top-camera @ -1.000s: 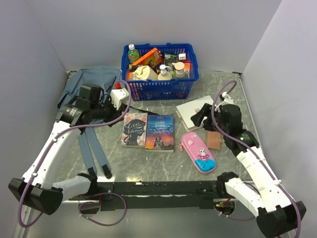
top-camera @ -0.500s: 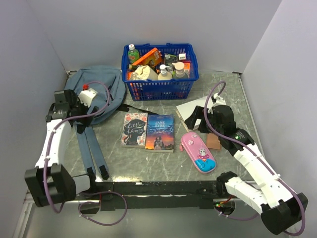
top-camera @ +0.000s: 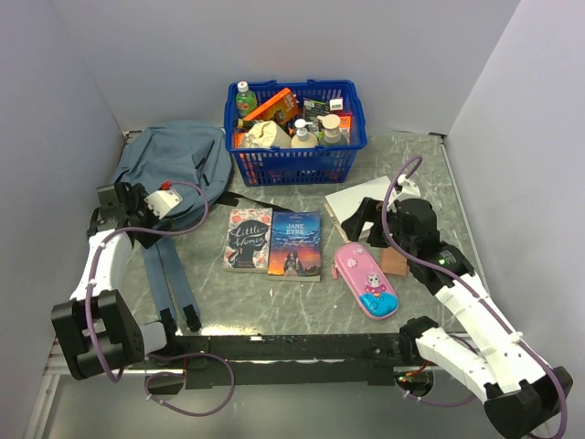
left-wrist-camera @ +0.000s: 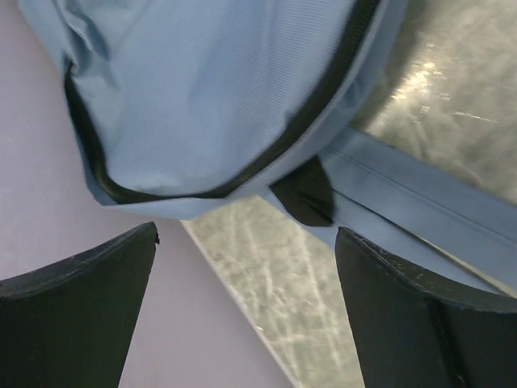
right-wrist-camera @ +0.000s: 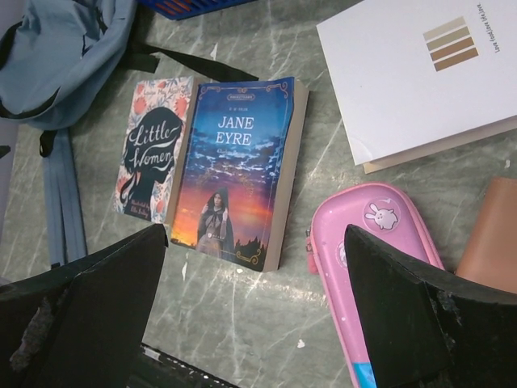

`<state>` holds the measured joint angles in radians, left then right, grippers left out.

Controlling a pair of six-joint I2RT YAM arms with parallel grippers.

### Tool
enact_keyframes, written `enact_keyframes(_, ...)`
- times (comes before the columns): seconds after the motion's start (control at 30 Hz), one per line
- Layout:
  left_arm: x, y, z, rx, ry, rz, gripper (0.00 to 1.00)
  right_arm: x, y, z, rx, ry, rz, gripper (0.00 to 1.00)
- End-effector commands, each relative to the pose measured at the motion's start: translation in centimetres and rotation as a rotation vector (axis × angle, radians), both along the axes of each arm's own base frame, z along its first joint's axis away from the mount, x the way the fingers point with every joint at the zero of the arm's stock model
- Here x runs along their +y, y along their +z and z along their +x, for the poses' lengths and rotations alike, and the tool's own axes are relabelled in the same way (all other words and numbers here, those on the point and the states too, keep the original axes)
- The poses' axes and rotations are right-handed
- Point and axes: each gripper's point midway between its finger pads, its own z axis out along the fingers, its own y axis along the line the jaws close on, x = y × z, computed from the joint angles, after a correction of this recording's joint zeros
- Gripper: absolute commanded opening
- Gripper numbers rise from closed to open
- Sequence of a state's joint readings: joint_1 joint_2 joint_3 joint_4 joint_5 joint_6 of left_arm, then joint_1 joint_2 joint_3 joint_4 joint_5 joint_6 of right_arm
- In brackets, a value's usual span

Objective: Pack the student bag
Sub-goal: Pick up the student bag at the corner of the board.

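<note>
Student bag [top-camera: 174, 165] lies flat at the upper left of the frame, zip apparently shut; left gripper [left-wrist-camera: 246, 234] hangs wide open, empty, at its lower edge; right gripper [right-wrist-camera: 257, 234] gapes empty above two novels [top-camera: 274, 241] and pink pencil case [top-camera: 366, 280] (nothing packed yet, by the look); all of it waits on the counter [top-camera: 274, 302].

This is a robotics lab test cell, not a lived-in room: a grey marbled tabletop [top-camera: 274, 302] is boxed in by plain pale panels [top-camera: 274, 46]. A left arm [top-camera: 102, 265] and a right arm [top-camera: 466, 306], both white, are bolted to a black rail [top-camera: 292, 347] and trail purple cables [top-camera: 393, 197]. A blue basket [top-camera: 294, 165], two novels [top-camera: 294, 244] and a pink pencil case [top-camera: 366, 280] are laid out like props.
</note>
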<state>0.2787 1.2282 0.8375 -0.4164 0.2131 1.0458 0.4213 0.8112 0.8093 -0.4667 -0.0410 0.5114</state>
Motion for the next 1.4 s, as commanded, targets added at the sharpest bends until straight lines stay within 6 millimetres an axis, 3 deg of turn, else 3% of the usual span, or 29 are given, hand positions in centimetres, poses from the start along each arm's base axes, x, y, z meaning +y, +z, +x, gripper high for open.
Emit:
enact_keyframes(0.0, 0.9, 0.9, 2.6, -0.084, -0.084, 0.101, 0.96, 0.1, 0.7, 0.1, -0.04, 0.003, 0.008, 0.99)
enact_keyframes(0.23, 2.3, -1.1, 4.0, -0.113, -0.079, 0.177, 0.99, 0.4, 1.2, 0.1, -0.048, 0.012, 0.022, 0.97)
enact_keyframes(0.33, 1.8, -1.7, 4.2, -0.107, -0.082, 0.139, 0.84, 0.4, 1.6, 0.0, -0.055, 0.017, 0.025, 0.95)
enact_keyframes(0.43, 1.2, -1.5, 4.2, -0.117, -0.076, 0.089, 0.56, 0.4, 2.0, -0.1, -0.061, 0.022, 0.024, 0.94)
enact_keyframes(0.47, 1.0, -1.3, 4.2, -0.117, -0.073, 0.074, 0.38, 0.4, 2.1, -0.1, -0.066, 0.023, 0.024, 0.93)
enact_keyframes(0.53, 0.6, -0.2, 4.6, -0.142, -0.054, 0.026, 0.16, 0.5, 2.3, -0.2, -0.069, 0.028, 0.025, 0.92)
enact_keyframes(0.57, 0.5, 0.6, 4.7, -0.164, -0.041, 0.009, 0.01, 0.4, 2.4, -0.2, -0.073, 0.027, 0.027, 0.91)
enact_keyframes(0.77, 0.1, 7.4, 6.0, -0.323, 0.083, -0.183, 0.01, 0.5, 2.8, -0.7, -0.084, 0.036, 0.041, 0.89)
enact_keyframes(0.8, 0.4, 9.7, 6.5, -0.373, 0.102, -0.207, 0.01, 0.4, 2.9, -0.8, -0.087, 0.035, 0.044, 0.89)
enact_keyframes(0.87, 0.8, 11.9, 6.8, -0.416, 0.18, -0.319, 0.01, 0.3, 2.9, -0.9, -0.087, 0.034, 0.044, 0.88)
enact_keyframes(0.9, 1.2, 14.7, 7.3, -0.469, 0.198, -0.346, 0.01, 0.3, 3.0, -1.0, -0.092, 0.034, 0.045, 0.88)
enact_keyframes(0.97, 2.0, 16.6, 7.4, -0.496, 0.279, -0.451, 0.01, 0.2, 3.1, -1.2, -0.092, 0.035, 0.044, 0.88)
enact_keyframes(1.0, 2.3, 19.0, 7.6, -0.537, 0.284, -0.473, 0.01, 0.1, 3.2, -1.2, -0.094, 0.033, 0.045, 0.88)
enact_keyframes(1.07, 2.6, 21.6, 7.2, -0.579, 0.317, -0.555, 0.01, 0.1, 3.3, -1.4, -0.098, 0.037, 0.042, 0.88)
enact_keyframes(1.17, 1.8, 25.3, 6.4, -0.64, 0.304, -0.65, 0.01, 0.0, 3.4, -1.5, -0.104, 0.034, 0.042, 0.87)
enact_keyframes(1.23, 0.2, 26.9, 5.8, -0.632, 0.267, -0.726, 0.01, 0.0, 3.4, -1.5, -0.104, 0.038, 0.042, 0.87)
enact_keyframes(1.27, -0.5, 29.0, 5.4, -0.661, 0.237, -0.746, 0.01, 0.0, 3.5, -1.5, -0.105, 0.037, 0.043, 0.87)
enact_keyframes(1.33, -2.1, 31.2, 4.8, -0.66, 0.189, -0.818, 0.01, 0.1, 3.5, -1.4, -0.103, 0.041, 0.043, 0.87)
enact_keyframes(1.37, -2.7, 33.8, 4.2, -0.7, 0.154, -0.826, 0.01, 0.2, 3.4, -1.4, -0.1, 0.042, 0.042, 0.87)
